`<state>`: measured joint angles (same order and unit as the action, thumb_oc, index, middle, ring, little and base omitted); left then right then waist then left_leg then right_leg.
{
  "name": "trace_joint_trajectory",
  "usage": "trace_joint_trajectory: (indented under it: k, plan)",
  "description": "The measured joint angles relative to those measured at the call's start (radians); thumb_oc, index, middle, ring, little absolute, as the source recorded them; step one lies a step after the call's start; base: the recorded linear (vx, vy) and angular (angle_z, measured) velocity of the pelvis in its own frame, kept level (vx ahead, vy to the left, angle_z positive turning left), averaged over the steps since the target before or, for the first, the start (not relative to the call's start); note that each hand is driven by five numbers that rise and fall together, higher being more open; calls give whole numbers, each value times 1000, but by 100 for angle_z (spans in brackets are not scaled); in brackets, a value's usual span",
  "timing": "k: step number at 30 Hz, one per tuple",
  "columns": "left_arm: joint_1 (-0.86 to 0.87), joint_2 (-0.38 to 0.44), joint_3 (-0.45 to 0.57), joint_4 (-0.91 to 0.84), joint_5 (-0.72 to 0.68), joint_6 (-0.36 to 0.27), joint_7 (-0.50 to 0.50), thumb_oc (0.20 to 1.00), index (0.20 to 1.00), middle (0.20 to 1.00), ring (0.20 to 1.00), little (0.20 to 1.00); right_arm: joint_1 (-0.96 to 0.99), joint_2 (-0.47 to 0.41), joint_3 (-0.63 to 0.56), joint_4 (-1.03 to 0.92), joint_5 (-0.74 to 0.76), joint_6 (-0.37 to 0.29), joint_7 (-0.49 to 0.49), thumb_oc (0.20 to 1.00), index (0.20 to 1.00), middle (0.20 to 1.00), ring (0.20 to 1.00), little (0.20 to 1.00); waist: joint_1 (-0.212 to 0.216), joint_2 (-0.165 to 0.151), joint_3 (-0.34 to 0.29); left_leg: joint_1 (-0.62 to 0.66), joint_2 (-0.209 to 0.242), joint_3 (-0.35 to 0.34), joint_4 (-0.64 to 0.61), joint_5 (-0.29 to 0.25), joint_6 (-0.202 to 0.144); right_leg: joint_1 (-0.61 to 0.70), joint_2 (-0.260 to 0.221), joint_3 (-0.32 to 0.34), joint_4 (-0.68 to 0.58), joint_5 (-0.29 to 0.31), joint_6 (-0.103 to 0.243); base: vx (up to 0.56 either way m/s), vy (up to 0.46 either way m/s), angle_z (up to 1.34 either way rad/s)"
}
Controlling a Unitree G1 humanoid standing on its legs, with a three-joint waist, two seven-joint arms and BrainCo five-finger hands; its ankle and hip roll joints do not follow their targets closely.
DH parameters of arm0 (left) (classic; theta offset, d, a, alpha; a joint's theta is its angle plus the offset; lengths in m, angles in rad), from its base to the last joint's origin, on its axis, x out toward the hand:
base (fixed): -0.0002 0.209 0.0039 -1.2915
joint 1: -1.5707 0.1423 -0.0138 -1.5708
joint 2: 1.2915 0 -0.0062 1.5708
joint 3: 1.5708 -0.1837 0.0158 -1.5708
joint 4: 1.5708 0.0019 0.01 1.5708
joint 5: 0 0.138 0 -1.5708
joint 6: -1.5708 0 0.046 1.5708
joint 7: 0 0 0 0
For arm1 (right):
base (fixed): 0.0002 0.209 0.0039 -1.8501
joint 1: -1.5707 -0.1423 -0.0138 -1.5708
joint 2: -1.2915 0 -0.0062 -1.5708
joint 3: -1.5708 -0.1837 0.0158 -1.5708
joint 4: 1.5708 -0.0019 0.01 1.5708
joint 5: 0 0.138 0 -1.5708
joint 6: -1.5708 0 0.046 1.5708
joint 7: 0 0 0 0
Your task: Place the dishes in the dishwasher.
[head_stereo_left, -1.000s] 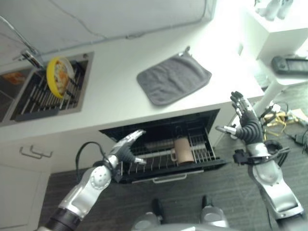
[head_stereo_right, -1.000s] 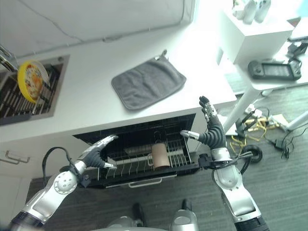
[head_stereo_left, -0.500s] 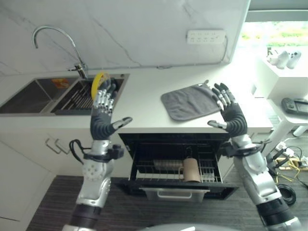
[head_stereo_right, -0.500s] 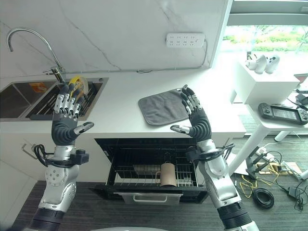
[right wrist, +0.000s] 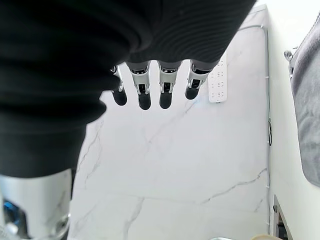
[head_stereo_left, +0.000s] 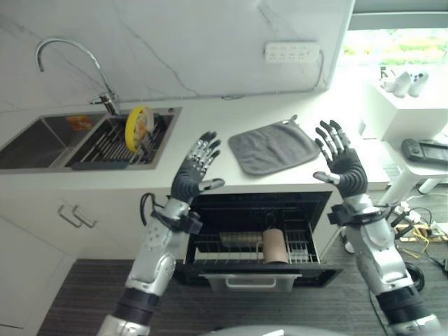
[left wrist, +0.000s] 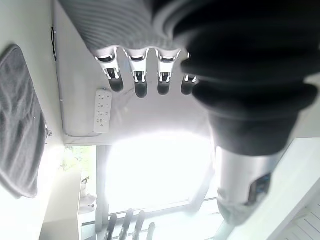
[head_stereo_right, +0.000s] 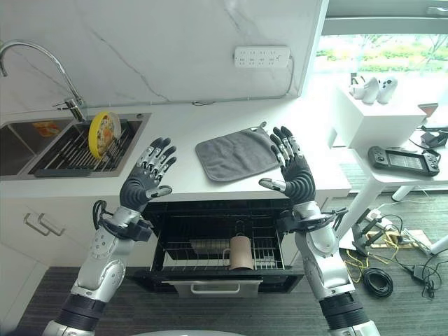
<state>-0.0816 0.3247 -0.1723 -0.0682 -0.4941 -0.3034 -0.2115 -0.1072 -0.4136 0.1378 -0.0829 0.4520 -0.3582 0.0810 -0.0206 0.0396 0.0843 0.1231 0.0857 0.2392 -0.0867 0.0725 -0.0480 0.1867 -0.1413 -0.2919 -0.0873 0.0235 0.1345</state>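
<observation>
Yellow plate [head_stereo_left: 139, 129] upright in sink rack [head_stereo_left: 105, 145], up and left of left hand [head_stereo_left: 193, 173]. Left hand raised, fingers spread, empty, above open dishwasher [head_stereo_left: 255, 238]. Brown mug [head_stereo_left: 274, 247] on dishwasher rack, below and between hands. Grey towel [head_stereo_left: 274, 145] on counter [head_stereo_right: 183, 162] between hands. Right hand [head_stereo_left: 341, 166] raised, fingers straight, empty. Head views show plate, dishwasher; wrist views show fingertips [right wrist: 144, 102], marble wall, power strip [left wrist: 103, 110].

The round yellow plate [head_stereo_left: 139, 128] stands on edge in the steel sink rack [head_stereo_left: 105, 143] at my far left. To its right, the grey cloth mat [head_stereo_left: 273, 146] lies on the white desk [head_stereo_left: 210, 150]. Below the desk's near edge, the open black dishwasher [head_stereo_left: 255, 234] holds a brown cylindrical cup [head_stereo_left: 274, 246] in its wire rack [head_stereo_left: 238, 245].
</observation>
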Motion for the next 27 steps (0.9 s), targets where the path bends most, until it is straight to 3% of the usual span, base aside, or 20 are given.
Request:
trace_joint_trajectory:
  k: [4, 7, 8, 9, 10, 12, 13, 14, 15, 16, 17, 18, 19, 20, 22, 23, 24, 26, 27]
  plan:
    - [-9, -1, 5, 3, 0, 1, 0, 1000, 1000, 1000, 1000, 1000, 5, -10, -15, 14, 0, 2, 22, 1000, 1000, 1000, 1000, 1000, -2, -7, 4, -53, 1, 18, 87, -15, 19, -12, -7, 5, 17, -18, -8, -39, 100, 10]
    - [-45, -2, 0, 35, 0, -3, 2, 1000, 1000, 1000, 1000, 1000, -5, -47, -39, 18, 11, 1, 24, 1000, 1000, 1000, 1000, 1000, 0, -12, 14, -128, 16, 15, 169, -26, 36, -97, -36, -5, 143, -58, -24, -125, 335, 21]
    - [-71, 6, -5, 53, 0, -4, 10, 1000, 1000, 1000, 1000, 1000, -39, -61, -34, 19, 23, 1, 20, 1000, 1000, 1000, 1000, 1000, -1, -8, 34, -148, 21, 13, 208, -68, 71, -146, -56, 2, 240, -104, -43, -12, 494, 3]
    - [-93, 11, -12, 68, 0, -4, 12, 1000, 1000, 1000, 1000, 1000, -62, -61, -35, 22, 28, 0, 17, 1000, 1000, 1000, 1000, 1000, -5, -9, 51, -164, 26, 11, 260, -104, 79, -170, -75, 7, 296, -127, -49, 23, 552, 2]
    - [-114, 16, -24, 89, 0, -6, 13, 1000, 1000, 1000, 1000, 1000, -77, -56, -36, 33, 32, -1, 16, 1000, 1000, 1000, 1000, 1000, -16, -18, 64, -193, 42, -16, 334, -138, 67, -177, -90, 9, 323, -135, -44, 21, 523, 4]
    - [-128, 22, -28, 96, 1, -7, 14, 1000, 1000, 1000, 1000, 1000, -81, -44, -39, 31, 32, 1, 14, 1000, 1000, 1000, 1000, 1000, -30, -40, 86, -209, 124, -69, 411, -155, 38, -188, -108, 21, 347, -141, -33, 7, 584, -5]
    - [-127, 26, -28, 92, 4, -7, 14, 1000, 1000, 1000, 1000, 1000, -81, -49, -46, 27, 32, 1, 14, 1000, 1000, 1000, 1000, 1000, -35, -44, 93, -206, 169, -72, 406, -162, 26, -202, -117, 34, 360, -143, -29, -1, 668, -7]
    - [-130, 28, -29, 90, 4, -7, 14, 1000, 1000, 1000, 1000, 1000, -77, -56, -74, 23, 31, 1, 16, 1000, 1000, 1000, 1000, 1000, -50, -45, 104, -206, 215, -85, 386, -161, 20, -217, -142, 43, 376, -133, -3, 28, 946, -1]
    - [-131, 29, -30, 90, 4, -7, 14, 1000, 1000, 1000, 1000, 1000, -68, -68, -114, 25, 32, 4, 16, 1000, 1000, 1000, 1000, 1000, -55, -34, 115, -205, 235, -101, 371, -154, -2, -229, -167, 48, 387, -131, 23, 64, 802, 20]
    - [-131, 35, -37, 89, 5, -6, 12, 1000, 1000, 1000, 1000, 1000, -59, -88, -150, 19, 42, 7, 5, 1000, 1000, 1000, 1000, 1000, -71, -20, 133, -185, 244, -73, 324, -153, -2, -233, -212, 57, 403, -124, 42, 77, 889, 24]
    - [-122, 34, -36, 98, 4, -8, 10, 1000, 1000, 1000, 1000, 1000, -46, -100, -178, 26, 43, -1, 0, 1000, 1000, 1000, 1000, 1000, -72, -27, 140, -171, 203, -46, 312, -119, -103, -223, -272, 70, 387, -89, 105, 47, 614, 19]
    - [-111, 42, -39, 112, 4, -10, 13, 1000, 1000, 1000, 1000, 1000, -33, -91, -199, 26, 46, 2, -5, 1000, 1000, 1000, 1000, 1000, -67, -42, 148, -167, 152, -21, 316, -128, -128, -208, -322, 70, 373, -60, 88, 30, 600, 12]
    - [-101, 58, -43, 125, 24, -8, 17, 1000, 1000, 1000, 1000, 1000, -25, -65, -198, 26, 53, 0, -14, 1000, 1000, 1000, 1000, 1000, -68, -41, 155, -172, 85, -13, 335, -160, -99, -194, -368, 88, 320, 32, 20, 7, 642, 2]
    - [-103, 83, -51, 121, 89, -11, 35, 1000, 1000, 1000, 1000, 1000, -24, -31, -186, 25, 61, -1, -18, 1000, 1000, 1000, 1000, 1000, -58, -32, 159, -173, 32, -10, 340, -178, -58, -185, -396, 93, 242, 174, -72, -5, 635, -4]
    - [-126, 144, -62, 103, 185, -13, 63, 1000, 1000, 1000, 1000, 1000, -19, 47, -179, 24, 64, 0, -3, 1000, 1000, 1000, 1000, 1000, -22, -26, 168, -154, -21, 28, 342, -177, 2, -193, -428, 86, 155, 444, -115, -41, 504, -38]
    - [-117, 167, -43, 108, 213, -13, 71, 1000, 1000, 1000, 1000, 1000, -11, 78, -165, 24, 62, 1, 6, 1000, 1000, 1000, 1000, 1000, 7, -6, 174, -114, -11, 75, 305, -186, 32, -211, -428, 18, 222, 437, -92, 13, 315, -78]
    - [-75, 166, 15, 102, 223, -14, 79, 1000, 1000, 1000, 1000, 1000, -7, 70, -127, 20, 58, 2, 11, 1000, 1000, 1000, 1000, 1000, 30, 25, 166, -71, -5, 100, 241, -178, 55, -247, -359, -51, 389, 217, -40, 9, 299, -64]
    - [-55, 192, 99, 74, 231, -17, 89, 1000, 1000, 1000, 1000, 1000, -8, 33, -89, -35, 57, 0, 11, 1000, 1000, 1000, 1000, 1000, 35, 29, 159, -30, -29, 105, 140, -144, 72, -259, -232, -72, 571, -29, -17, -24, 228, -17]
    - [-52, 199, 136, 64, 231, -29, 90, 1000, 1000, 1000, 1000, 1000, -14, 22, -86, -61, 48, -2, 7, 1000, 1000, 1000, 1000, 1000, 52, 29, 159, -14, -47, 121, 92, -117, 90, -265, -200, -138, 629, -107, -17, -13, 78, -9]
